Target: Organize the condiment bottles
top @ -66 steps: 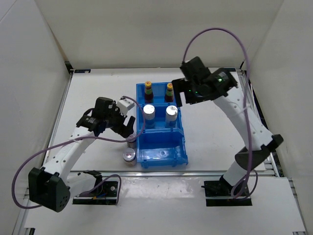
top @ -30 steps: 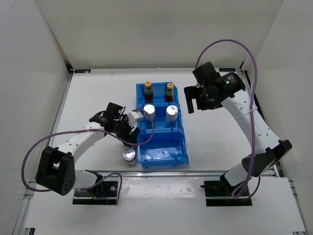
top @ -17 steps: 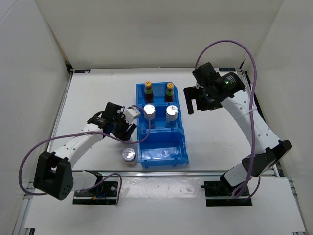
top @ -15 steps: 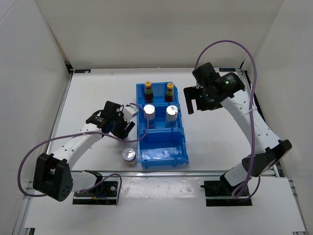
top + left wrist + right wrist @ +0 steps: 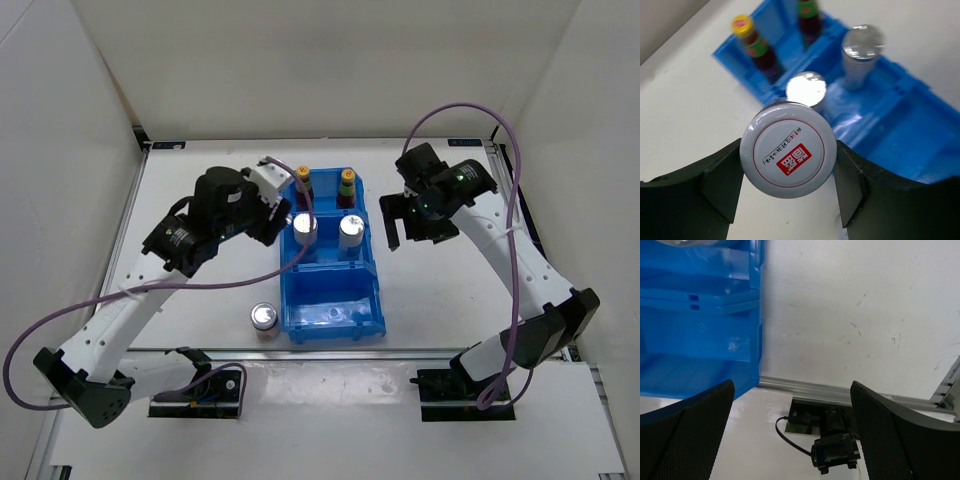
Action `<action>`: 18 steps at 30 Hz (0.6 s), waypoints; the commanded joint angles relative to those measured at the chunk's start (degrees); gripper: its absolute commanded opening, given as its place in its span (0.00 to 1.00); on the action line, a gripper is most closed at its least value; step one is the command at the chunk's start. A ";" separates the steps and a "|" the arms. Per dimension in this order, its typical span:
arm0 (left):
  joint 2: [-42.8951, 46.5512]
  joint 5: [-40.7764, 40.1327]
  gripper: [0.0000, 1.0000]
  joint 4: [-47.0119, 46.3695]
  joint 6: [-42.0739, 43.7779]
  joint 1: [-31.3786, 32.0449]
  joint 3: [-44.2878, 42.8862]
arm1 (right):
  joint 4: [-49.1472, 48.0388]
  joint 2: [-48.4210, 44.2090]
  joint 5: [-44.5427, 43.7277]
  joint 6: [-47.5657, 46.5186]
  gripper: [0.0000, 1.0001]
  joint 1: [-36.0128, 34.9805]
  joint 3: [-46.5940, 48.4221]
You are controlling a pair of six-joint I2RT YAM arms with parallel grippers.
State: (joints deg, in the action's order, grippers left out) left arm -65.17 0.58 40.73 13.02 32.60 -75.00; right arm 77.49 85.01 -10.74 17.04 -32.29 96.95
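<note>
Left arm now raised, one drink can gone from the surface and clamped in the left pincer; a loose can remains beside the blue bin. Item: condiment bottles, two, upright in the bin's rear compartment. Probably glass: rigid, smooth, breakable, tippy; best gripped round the body below the neck. Left pincer hangs just near-left of them, occupied. Right pincer, fingers apart, empty, sits right of the bin, near them

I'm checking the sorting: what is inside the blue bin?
Far compartment: left sauce bottle and right sauce bottle. Middle: left can and right can. Near compartment: nothing visible. The left pincer, gripping a third can, hides part of the bin.
</note>
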 commanded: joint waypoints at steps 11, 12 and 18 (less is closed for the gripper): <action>-8.65 3.29 0.11 -5.03 -9.32 22.76 -5.15 | -0.68 -7.84 1.78 1.51 1.00 5.13 -8.96; -9.62 4.33 0.11 -5.83 -9.32 23.55 -5.15 | -0.68 -7.84 1.78 1.51 1.00 5.14 -8.97; -14.54 4.44 0.11 -17.24 -12.83 27.61 3.62 | 0.37 -8.89 0.20 1.51 1.00 5.14 -9.50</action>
State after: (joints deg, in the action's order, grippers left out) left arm -80.55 4.29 33.74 3.33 58.96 -73.38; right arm 77.03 77.58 -9.91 17.85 -27.29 88.16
